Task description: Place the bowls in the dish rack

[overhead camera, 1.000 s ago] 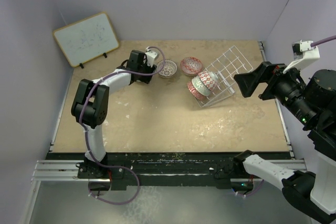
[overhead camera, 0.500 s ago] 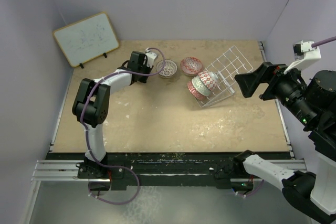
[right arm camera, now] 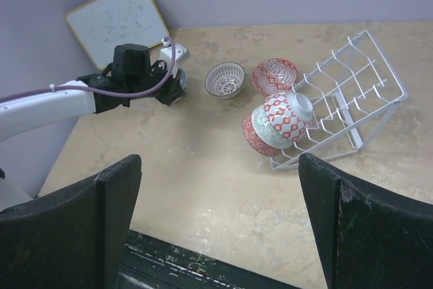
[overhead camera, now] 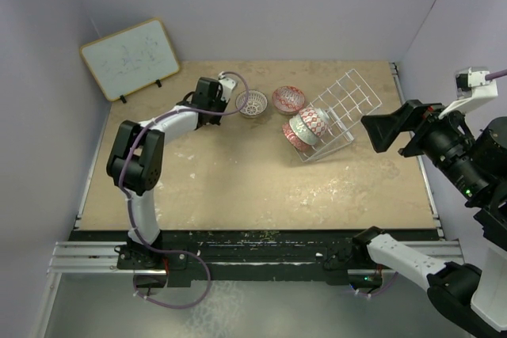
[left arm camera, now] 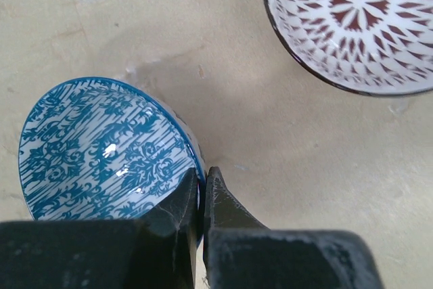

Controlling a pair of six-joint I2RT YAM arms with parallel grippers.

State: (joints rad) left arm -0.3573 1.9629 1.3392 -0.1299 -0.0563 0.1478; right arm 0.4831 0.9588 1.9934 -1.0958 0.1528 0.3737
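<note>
A blue bowl (left arm camera: 101,147) with a white and blue pattern stands upright on the table at the back left. My left gripper (left arm camera: 201,182) is shut on its right rim, one finger inside and one outside. In the top view the left gripper (overhead camera: 222,104) hides that bowl. A white-lattice bowl (overhead camera: 253,104) and a red bowl (overhead camera: 288,100) stand just to its right. The white wire dish rack (overhead camera: 346,108) sits at the back right, with three bowls (overhead camera: 306,128) nested on their sides at its front end. My right gripper (overhead camera: 390,132) hangs open, high above the table's right side, with nothing in it.
A wood-framed whiteboard (overhead camera: 131,57) leans in the back left corner. Purple walls close the table on three sides. The black rail (overhead camera: 238,247) with the arm bases runs along the near edge.
My left gripper has closed on the blue bowl's rim. The right arm has drifted slightly to the right.
</note>
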